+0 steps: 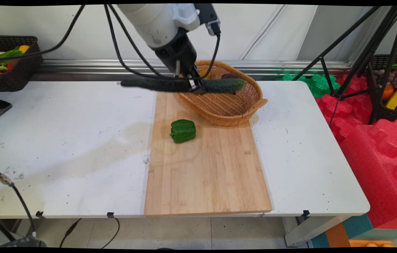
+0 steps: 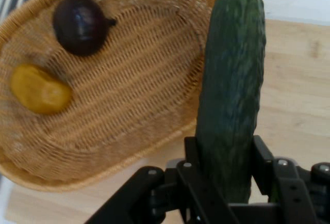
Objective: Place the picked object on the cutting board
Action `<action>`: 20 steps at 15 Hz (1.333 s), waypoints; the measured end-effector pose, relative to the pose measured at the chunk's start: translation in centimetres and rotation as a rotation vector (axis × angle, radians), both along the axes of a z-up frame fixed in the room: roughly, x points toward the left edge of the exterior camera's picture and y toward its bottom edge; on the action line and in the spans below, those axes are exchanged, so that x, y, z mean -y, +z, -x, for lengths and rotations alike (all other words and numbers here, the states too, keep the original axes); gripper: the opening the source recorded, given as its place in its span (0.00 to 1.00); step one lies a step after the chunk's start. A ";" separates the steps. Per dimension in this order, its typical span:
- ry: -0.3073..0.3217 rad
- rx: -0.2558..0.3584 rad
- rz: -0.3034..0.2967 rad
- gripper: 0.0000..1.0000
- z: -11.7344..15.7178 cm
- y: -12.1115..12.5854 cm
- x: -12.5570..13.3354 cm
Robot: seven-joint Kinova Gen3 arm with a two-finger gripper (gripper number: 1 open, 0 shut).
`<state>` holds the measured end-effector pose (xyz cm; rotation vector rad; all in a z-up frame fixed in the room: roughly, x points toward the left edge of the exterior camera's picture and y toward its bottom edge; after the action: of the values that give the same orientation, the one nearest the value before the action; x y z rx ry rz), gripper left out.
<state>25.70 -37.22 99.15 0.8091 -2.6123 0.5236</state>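
Hand view shows the black two-finger gripper (image 2: 227, 175) clamped around a long dark green cucumber (image 2: 230, 79), held lengthwise above the near rim of the oval woven wicker basket (image 2: 139, 95). The basket's hollow lies beside the cucumber, holding a dark purple onion (image 2: 80, 24) and a yellow fruit (image 2: 40, 90).

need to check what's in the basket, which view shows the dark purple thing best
The hand view: the dark purple item lies fully visible in the basket, beside a yellow one. In the main view only its top peeks out behind the cucumber.
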 end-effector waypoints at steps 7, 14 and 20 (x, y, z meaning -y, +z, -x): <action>0.126 -0.052 -0.129 0.00 1.7 -4.4 -2.9; 0.169 -0.075 -0.189 0.00 3.1 -10.2 -3.3; 0.179 -0.085 -0.207 0.00 4.1 -15.1 -2.1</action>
<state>21.63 -35.10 84.03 1.1139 -2.5584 0.2604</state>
